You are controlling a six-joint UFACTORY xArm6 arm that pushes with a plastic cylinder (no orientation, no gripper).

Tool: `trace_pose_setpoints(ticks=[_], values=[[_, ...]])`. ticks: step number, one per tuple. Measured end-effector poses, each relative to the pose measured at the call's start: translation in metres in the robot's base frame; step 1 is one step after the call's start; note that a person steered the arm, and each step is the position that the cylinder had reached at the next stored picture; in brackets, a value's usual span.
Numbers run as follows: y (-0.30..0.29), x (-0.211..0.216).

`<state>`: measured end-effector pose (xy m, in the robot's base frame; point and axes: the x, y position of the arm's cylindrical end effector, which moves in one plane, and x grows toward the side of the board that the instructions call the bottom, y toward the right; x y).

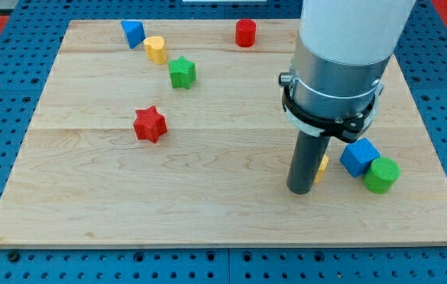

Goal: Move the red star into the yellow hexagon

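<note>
The red star (149, 124) lies on the wooden board (208, 213) at the view's left of centre. A yellow heart-shaped block (155, 49) sits near the view's top left, above the star, between a blue block (133, 33) and a green star (182, 72). My tip (301, 190) rests on the board at the view's lower right, far to the right of the red star. A second yellow block (322, 166) is mostly hidden behind the rod, touching or nearly touching it; its shape cannot be made out.
A red cylinder (245, 33) stands near the view's top edge. A blue cube (359, 156) and a green cylinder (381, 174) sit together just right of my tip. The arm's wide body (338, 71) covers the board's upper right.
</note>
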<state>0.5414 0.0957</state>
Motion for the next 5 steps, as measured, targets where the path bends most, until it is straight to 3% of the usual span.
trace_pose_setpoints(ticks=[1,2,4,5], values=[[-0.025,0.02],[-0.115,0.021],[-0.251,-0.079],[-0.279,-0.114]])
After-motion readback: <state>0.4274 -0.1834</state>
